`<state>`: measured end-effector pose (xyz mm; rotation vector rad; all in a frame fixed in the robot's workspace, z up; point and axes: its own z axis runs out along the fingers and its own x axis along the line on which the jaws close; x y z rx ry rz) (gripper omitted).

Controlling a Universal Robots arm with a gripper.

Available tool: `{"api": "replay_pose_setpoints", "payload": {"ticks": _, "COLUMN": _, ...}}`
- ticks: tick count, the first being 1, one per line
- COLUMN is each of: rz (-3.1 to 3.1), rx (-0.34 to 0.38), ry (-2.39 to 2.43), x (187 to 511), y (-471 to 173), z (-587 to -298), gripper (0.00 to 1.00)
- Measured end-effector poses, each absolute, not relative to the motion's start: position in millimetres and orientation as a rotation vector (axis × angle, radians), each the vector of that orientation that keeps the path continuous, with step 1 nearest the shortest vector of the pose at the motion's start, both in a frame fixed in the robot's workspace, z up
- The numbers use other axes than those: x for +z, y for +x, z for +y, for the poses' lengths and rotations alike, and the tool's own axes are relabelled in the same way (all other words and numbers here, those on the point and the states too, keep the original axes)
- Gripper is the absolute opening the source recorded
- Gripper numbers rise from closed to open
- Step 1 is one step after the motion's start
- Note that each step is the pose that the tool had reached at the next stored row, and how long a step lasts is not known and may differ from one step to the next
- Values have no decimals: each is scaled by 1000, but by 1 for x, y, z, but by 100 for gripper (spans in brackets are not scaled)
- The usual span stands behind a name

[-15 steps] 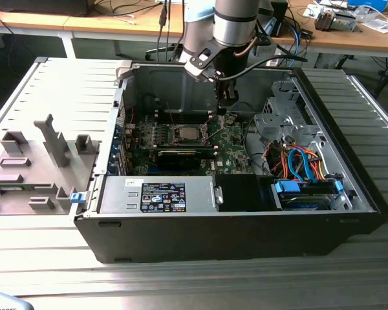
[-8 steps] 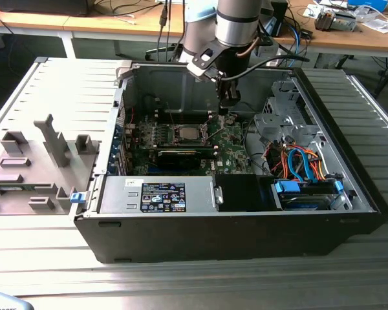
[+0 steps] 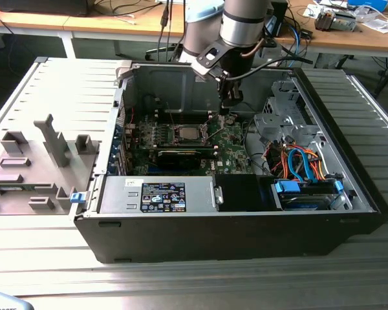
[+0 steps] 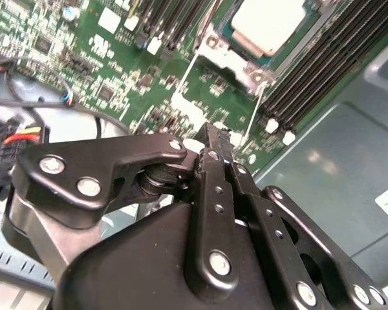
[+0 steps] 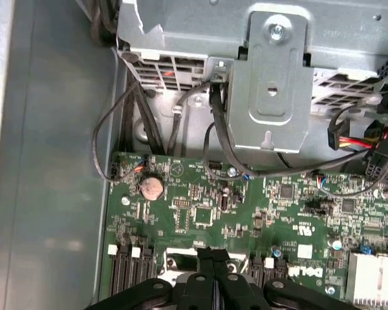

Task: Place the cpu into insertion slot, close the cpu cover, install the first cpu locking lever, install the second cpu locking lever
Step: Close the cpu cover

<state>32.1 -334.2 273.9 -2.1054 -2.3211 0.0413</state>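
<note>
Since the open computer case (image 3: 246,232) holds the green motherboard (image 5: 246,206), work is inside: hand (image 4: 210,134), fingers pressed together and empty, near insertion slot (image 3: 174,135), cpu (image 4: 266,24) seated there. Judgement: nudge thin lever (image 4: 253,113) slowly, keep tip off board.

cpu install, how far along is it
Done: the cpu sits in the insertion slot, the cpu cover still open. In hand: the gripper, shut with nothing visible in it, hangs beside the slot near two thin levers. Left: both look raised, seemingly unlatched.
</note>
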Motion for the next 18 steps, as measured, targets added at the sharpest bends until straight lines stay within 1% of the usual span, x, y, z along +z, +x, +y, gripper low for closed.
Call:
{"api": "replay_pose_setpoints", "payload": {"ticks": 1, "rz": -2312, "rx": 60, "ry": -2096, "x": 274, "y": 33, "z": -334, "gripper": 11}}
{"api": "replay_pose_setpoints", "payload": {"ticks": 18, "rz": -2311, "rx": 60, "ry": -2096, "x": 272, "y": 37, "z": -334, "gripper": 11}}
